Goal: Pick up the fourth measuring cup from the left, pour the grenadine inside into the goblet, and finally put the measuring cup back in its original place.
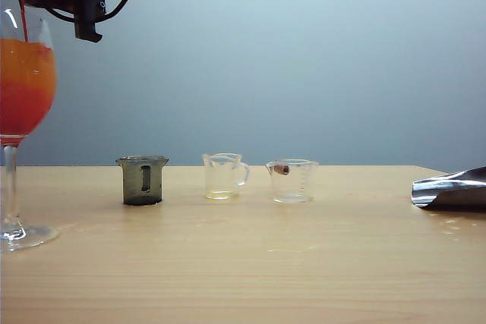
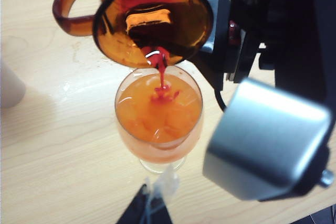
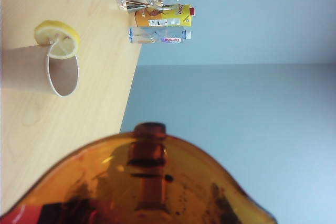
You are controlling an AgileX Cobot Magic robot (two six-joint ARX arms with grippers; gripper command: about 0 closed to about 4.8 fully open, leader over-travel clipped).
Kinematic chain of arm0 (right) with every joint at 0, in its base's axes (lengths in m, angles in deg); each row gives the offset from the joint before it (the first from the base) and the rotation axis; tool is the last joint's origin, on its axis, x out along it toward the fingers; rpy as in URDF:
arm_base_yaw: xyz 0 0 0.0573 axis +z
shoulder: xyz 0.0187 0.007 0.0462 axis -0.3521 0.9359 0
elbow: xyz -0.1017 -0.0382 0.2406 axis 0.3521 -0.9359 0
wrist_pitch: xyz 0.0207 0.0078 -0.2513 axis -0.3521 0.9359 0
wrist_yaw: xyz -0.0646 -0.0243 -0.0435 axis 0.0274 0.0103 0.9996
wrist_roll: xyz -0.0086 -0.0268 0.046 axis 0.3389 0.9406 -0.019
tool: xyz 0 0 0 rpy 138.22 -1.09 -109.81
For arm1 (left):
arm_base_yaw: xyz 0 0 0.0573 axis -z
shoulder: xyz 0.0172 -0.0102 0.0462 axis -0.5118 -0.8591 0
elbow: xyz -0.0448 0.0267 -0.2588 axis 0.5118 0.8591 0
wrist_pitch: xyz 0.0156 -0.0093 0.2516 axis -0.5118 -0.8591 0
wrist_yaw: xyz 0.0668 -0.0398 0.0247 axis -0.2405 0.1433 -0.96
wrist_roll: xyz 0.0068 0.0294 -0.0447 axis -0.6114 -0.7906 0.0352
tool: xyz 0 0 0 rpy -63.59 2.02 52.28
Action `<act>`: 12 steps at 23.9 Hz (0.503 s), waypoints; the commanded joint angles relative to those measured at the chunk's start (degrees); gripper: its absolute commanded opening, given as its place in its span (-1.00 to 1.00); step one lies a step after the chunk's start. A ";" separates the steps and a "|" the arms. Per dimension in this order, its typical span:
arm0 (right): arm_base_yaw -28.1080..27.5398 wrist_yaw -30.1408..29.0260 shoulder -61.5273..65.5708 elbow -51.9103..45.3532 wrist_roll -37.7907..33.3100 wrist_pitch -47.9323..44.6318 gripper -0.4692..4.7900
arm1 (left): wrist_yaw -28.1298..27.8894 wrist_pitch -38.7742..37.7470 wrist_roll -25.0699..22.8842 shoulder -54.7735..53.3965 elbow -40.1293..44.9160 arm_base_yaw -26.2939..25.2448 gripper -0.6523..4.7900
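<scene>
A pale wooden tabletop (image 1: 250,263) runs under a plain blue-grey wall. The pour is in hand: the right claw (image 2: 223,35), above the goblet (image 1: 21,104), is clamped on the fourth measuring cup (image 2: 152,22), which is tipped over the goblet's rim, and a thin red thread of grenadine (image 2: 161,72) falls from its spout into the bowl. The goblet holds orange juice with a red layer sunk below it. The next move, as I judge it, calls for righting the cup once it has drained, then carrying it to the empty place beyond the clear cup (image 1: 292,180) farthest from the goblet. The smoky grey cup (image 1: 142,180) looks empty; the middle cup (image 1: 224,176) keeps a yellowish trace. The left claw (image 2: 149,208) hangs well above the tabletop; I cannot tell how its jaws stand.
</scene>
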 commanded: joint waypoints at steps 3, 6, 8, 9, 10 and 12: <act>0.13 0.02 -0.50 0.31 2.32 -1.81 -0.06 | 0.20 0.17 0.02 0.13 -0.17 -0.07 -0.77; 0.13 0.00 -0.50 0.31 2.34 -1.90 -0.06 | 0.20 0.17 0.02 0.13 -0.17 -0.07 -0.77; 0.13 0.00 -0.50 0.31 3.28 -1.86 -0.06 | 0.20 0.17 0.02 0.13 -0.17 -0.07 -0.77; 0.15 0.00 -0.50 0.31 4.39 -1.81 -0.06 | 0.20 0.17 0.02 0.13 -0.17 -0.07 -0.77; 0.24 0.00 -0.50 0.31 6.08 -1.81 -0.06 | 0.20 0.17 0.02 0.13 -0.17 -0.07 -0.77; 0.24 -0.13 -0.50 0.31 7.39 -1.79 -0.06 | 0.20 0.17 0.02 0.13 -0.17 -0.07 -0.77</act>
